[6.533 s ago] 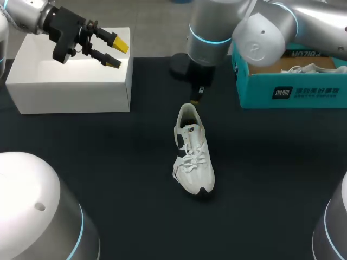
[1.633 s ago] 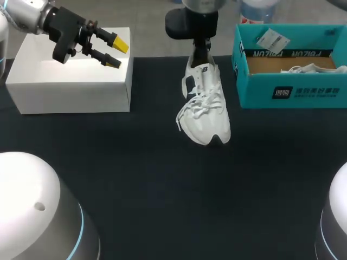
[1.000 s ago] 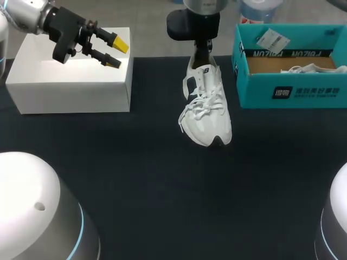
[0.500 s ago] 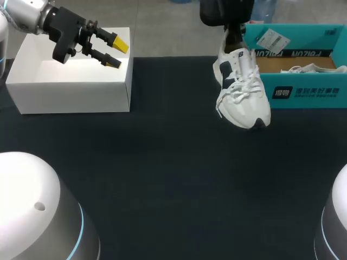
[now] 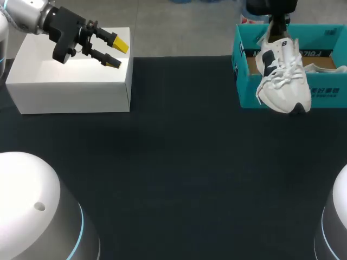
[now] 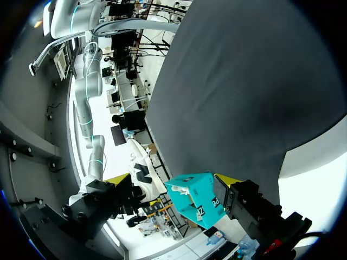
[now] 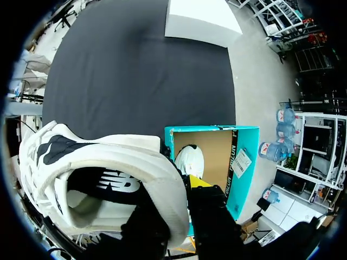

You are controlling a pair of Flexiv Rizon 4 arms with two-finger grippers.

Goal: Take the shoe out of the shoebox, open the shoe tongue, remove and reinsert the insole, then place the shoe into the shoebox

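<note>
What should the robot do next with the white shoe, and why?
Probably carry it a little farther, over the shoebox opening. The right gripper holds the shoe by its heel, hanging at the box's front wall, not inside. A second shoe lies in the box, so aim beside it.

the left arm (image 5: 24,13) comes in from the far left corner, its gripper (image 5: 116,53) pointing to the right and slightly down, the two yellow-tipped fingers spread with nothing between them. the right arm (image 5: 271,6) is mostly out of view at the far right; its gripper (image 5: 278,28) points down, fingers pinching the heel collar of the shoe (image 5: 282,81) from both sides.
</note>
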